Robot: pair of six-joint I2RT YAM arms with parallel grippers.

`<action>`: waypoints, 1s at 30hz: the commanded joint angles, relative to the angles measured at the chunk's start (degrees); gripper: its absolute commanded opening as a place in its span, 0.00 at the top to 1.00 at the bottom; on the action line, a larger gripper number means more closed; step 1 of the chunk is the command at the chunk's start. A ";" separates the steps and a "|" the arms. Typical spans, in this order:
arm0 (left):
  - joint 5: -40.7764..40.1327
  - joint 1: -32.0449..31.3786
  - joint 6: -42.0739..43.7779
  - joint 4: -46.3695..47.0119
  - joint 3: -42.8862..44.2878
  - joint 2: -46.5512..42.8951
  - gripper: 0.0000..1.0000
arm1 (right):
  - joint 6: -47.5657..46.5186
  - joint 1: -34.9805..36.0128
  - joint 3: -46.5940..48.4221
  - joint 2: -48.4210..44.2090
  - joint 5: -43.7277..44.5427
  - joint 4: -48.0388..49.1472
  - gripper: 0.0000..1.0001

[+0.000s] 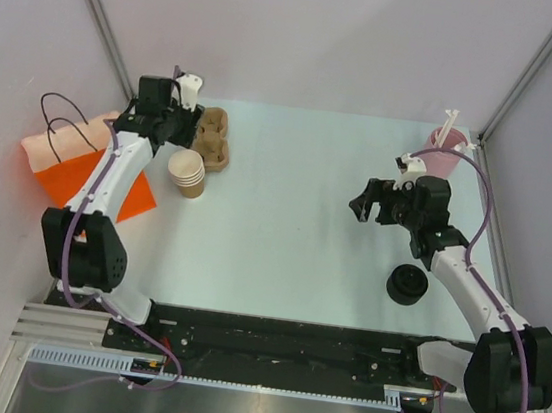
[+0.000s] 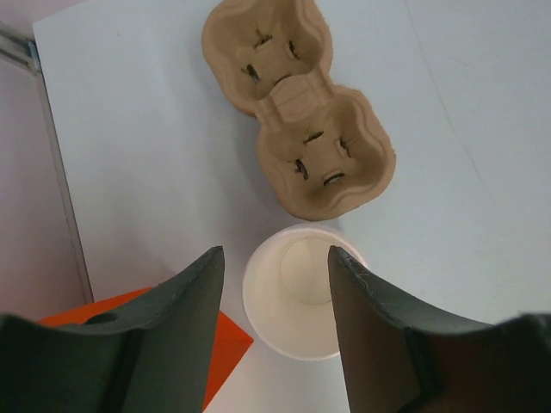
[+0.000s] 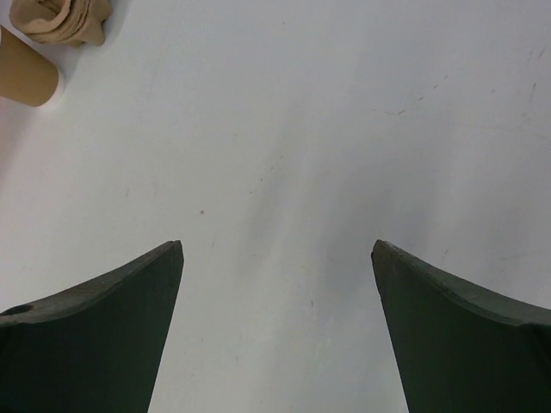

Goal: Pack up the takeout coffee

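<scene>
Overhead, the stack of paper cups [image 1: 187, 173] stands upright on the pale desk [image 1: 285, 218], toward its left side. It is just on the near side of the moulded-pulp cup tray [image 1: 212, 138], and no strip of desk shows between them. The cups are tan outside and white inside. The top one is open, and several rims show one above another; how many are nested I cannot tell. Their sides show only plain tan. The tray is bare brown pulp with 2 pockets, each cut with small slots. The black lids [image 1: 408, 283] sit in a low round pile on the desk's right side, beside the right arm and well apart from the cups.

The left tool [image 2: 275, 254] points down at the cup stack with its 2 dark fingers [image 2: 185, 327] standing apart. In the left wrist view the open cup mouth shows in the gap between them, and the right-hand finger overlaps the rim's edge. Nothing is clamped. The right tool [image 3: 275, 249] hovers over the desk toward the right, its fingers spread wide with only the pale surface between them.

An orange paper bag [image 1: 89, 169] with dark loop handles lies flat at the desk's left edge, beneath the left arm and near the cups. A pink cylinder [image 1: 443, 157] holding white straws [image 1: 452, 122] stands at the far right corner, beyond the right tool.
</scene>
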 commanded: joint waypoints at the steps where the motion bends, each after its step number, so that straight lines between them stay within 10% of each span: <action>1: -0.55 2.32 -1.51 -1.36 1.12 3.51 0.43 | -1.01 0.39 1.83 1.22 -0.96 -0.73 0.04; 22: 2.27 4.70 3.85 -1.98 -1.26 9.32 0.60 | -0.40 0.39 1.92 4.83 -1.49 1.20 0.04; 30: 3.68 4.79 3.50 -1.98 -1.96 8.44 1.00 | 0.30 1.96 1.83 5.27 -0.79 1.64 0.04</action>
